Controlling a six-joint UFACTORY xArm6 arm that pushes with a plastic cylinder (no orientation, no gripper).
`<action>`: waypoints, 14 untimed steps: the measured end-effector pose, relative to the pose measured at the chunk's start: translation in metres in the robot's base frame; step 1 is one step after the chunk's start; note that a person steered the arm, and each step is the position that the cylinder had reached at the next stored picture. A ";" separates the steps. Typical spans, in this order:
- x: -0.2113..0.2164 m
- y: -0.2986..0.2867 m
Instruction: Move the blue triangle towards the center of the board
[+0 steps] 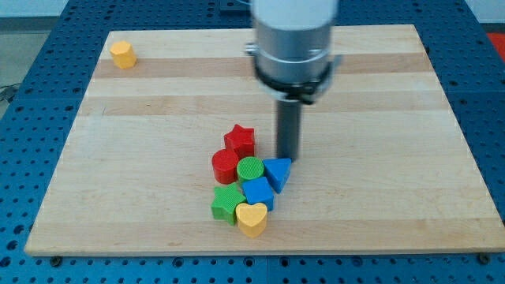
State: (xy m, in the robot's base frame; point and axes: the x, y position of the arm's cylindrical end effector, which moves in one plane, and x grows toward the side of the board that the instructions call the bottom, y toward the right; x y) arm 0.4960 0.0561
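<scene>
The blue triangle lies a little below the board's middle, at the right side of a cluster of blocks. My tip stands right at the triangle's upper edge, touching or almost touching it. The rod hangs from the grey arm housing at the view's top. To the triangle's left sit a green cylinder, a red cylinder and a red star. Below it lie a blue block, a green block and a yellow heart.
A yellow block sits alone near the board's top left corner. The wooden board rests on a blue perforated table.
</scene>
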 end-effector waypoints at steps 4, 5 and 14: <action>0.046 0.010; 0.051 -0.005; -0.008 -0.019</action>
